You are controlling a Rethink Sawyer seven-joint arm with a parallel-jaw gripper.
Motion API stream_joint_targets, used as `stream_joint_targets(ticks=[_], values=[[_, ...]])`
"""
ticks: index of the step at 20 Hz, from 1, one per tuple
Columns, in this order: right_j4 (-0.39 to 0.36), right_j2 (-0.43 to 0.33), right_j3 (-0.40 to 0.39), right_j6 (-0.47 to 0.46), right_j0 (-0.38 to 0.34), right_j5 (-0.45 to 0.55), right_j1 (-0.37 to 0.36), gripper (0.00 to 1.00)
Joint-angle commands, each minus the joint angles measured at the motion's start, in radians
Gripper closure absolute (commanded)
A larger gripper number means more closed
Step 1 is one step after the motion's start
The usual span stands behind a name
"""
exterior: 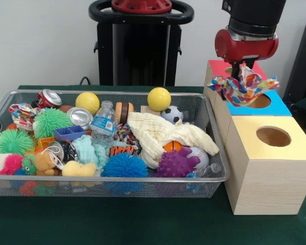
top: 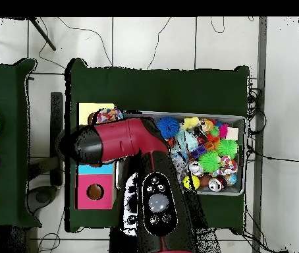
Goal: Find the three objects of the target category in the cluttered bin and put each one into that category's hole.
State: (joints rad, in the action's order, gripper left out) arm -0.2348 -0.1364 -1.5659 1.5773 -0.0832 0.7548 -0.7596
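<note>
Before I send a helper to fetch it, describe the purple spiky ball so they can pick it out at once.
Start at the wire bin on the green table, and go to the front corner nearest the wooden boxes. The purple spiky ball sits there, just below the cream cloth. It is the only purple one; the spiky ball beside it is blue.

Two yellow balls point(exterior: 87, 101) point(exterior: 159, 98), three drink cans point(exterior: 49, 98) point(exterior: 80, 117) and two water bottles point(exterior: 103, 121) are lying in one wire bin point(exterior: 117, 184); three box holes point(exterior: 273, 136) are showing.
</note>
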Motion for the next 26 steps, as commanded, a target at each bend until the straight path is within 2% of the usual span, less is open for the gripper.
stream_joint_targets(ticks=[1,8,12,26], values=[[0.049,0.044,-0.014,0.280,0.033,-0.022,0.035,1.00],[0.089,0.082,-0.006,0.286,0.075,-0.013,0.035,1.00],[0.109,0.094,-0.010,0.284,0.090,-0.045,0.041,1.00],[0.155,0.100,0.038,0.236,0.106,-0.076,0.072,1.00]])
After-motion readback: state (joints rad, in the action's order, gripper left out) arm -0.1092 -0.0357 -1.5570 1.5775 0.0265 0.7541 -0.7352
